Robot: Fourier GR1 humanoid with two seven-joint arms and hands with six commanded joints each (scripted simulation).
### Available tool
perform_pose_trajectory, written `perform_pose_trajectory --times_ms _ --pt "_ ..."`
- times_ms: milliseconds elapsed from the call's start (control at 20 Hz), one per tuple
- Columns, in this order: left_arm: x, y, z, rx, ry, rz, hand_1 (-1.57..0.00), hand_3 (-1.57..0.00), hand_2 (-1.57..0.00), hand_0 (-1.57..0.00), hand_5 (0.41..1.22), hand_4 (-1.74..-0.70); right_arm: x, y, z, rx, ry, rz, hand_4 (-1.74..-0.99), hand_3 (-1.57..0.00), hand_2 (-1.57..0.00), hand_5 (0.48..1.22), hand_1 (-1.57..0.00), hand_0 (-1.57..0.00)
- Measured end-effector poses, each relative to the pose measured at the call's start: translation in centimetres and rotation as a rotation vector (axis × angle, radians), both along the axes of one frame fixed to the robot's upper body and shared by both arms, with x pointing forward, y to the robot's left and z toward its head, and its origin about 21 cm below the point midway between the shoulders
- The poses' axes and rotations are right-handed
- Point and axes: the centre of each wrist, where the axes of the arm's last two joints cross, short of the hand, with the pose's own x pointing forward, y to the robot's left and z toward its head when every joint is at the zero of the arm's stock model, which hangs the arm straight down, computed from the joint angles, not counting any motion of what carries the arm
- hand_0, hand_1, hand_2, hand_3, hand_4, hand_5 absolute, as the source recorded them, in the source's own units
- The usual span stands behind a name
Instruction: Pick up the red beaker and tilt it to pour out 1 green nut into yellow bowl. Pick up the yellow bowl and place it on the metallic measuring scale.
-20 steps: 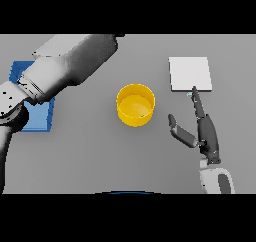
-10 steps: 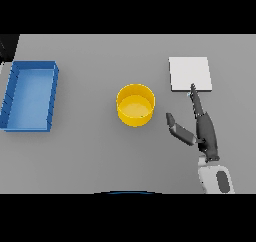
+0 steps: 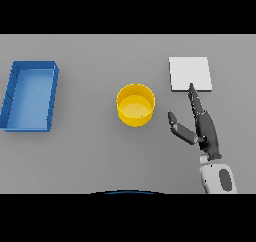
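The yellow bowl (image 3: 135,105) sits mid-tabletop, just to the left of the right hand (image 3: 204,130), whose fingers are straight and close together, thumb angled toward the bowl. The metallic scale (image 3: 189,74) lies right of centre, touching the fingertips (image 3: 191,88).

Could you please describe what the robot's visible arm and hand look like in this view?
Only the right arm shows. The right hand is dark grey, with slender segmented fingers and a thicker thumb. Below it the wrist section is white, with a rounded grey inset panel. No cables or markings are visible.
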Motion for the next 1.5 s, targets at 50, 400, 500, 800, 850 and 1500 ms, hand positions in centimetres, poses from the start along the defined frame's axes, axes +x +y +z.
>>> perform_pose_trajectory --times_ms 50,400,500,800,850,1500 --pt "-0.4 1.0 -1.4 -0.041 -0.007 0.011 -1.57 -1.49 -1.57 -1.57 1.221 -1.74 -0.1 0.1 -0.1 -0.013 -0.017 0.011 -1.181 0.00 0.00 0.687 0.00 0.00" --pt "-3.2 2.9 -9.0 -0.264 0.016 0.119 -1.57 -1.38 -1.57 -1.57 1.221 -1.74 -0.5 0.0 -0.2 -0.044 -0.017 0.008 -1.207 0.00 0.00 0.708 0.00 0.00" --pt "-4.4 2.8 -10.1 -0.300 0.016 0.146 -1.57 -1.39 -1.57 -1.57 1.221 -1.74 -0.3 0.4 -0.6 -0.043 0.003 0.003 -1.202 0.00 0.00 0.699 0.00 0.00" --pt "-8.7 1.2 -13.6 -0.360 0.061 0.196 -1.57 -1.38 -1.57 -1.57 1.076 -1.74 -0.3 0.2 -0.4 -0.040 -0.009 0.007 -1.170 0.00 0.00 0.683 0.00 0.00" --pt "-9.3 0.8 -13.9 -0.371 0.081 0.198 -1.57 -1.37 -1.57 -1.57 1.008 -1.74 -0.1 0.0 -0.4 -0.044 0.002 -0.002 -1.169 0.00 0.00 0.680 0.00 0.00" --pt "-12.8 1.5 -13.3 -0.302 0.327 -0.118 -0.23 -0.18 -0.22 -0.26 0.648 -0.74 0.1 0.0 -0.2 -0.043 0.005 0.003 -1.156 0.00 0.00 0.690 0.00 0.00"
